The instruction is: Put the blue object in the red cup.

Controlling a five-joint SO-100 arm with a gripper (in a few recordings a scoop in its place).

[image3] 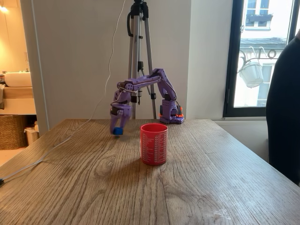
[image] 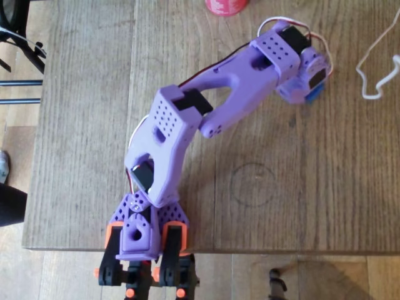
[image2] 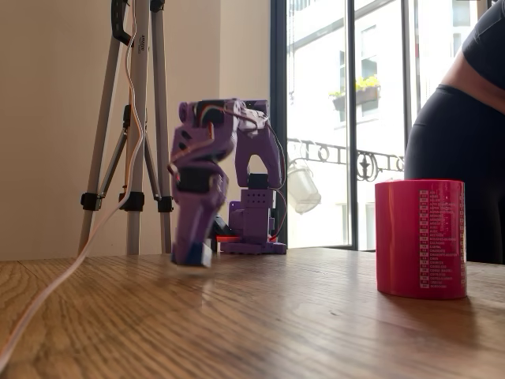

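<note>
The blue object (image3: 117, 131) is a small blue block held at the tip of my purple gripper (image3: 116, 127), which is shut on it. Block and gripper hang just over the wooden table. From above, a bit of the blue object (image: 315, 95) peeks out under the gripper (image: 304, 91) at the right of the table. In the low fixed view the gripper (image2: 192, 254) points straight down and is slightly blurred. The red cup (image3: 153, 144) stands upright to the right of the gripper and nearer the camera. The red cup (image: 225, 5) is cut by the top edge from above, and the red cup (image2: 420, 238) stands near the middle.
A white cable (image: 374, 69) lies on the table beside the gripper and trails across the cable (image3: 56, 145) side of the top. A tripod (image3: 138, 56) stands behind the arm's base (image: 145, 240). A person (image2: 465, 118) stands at the table's edge. A pencil circle (image: 252, 185) marks the wood.
</note>
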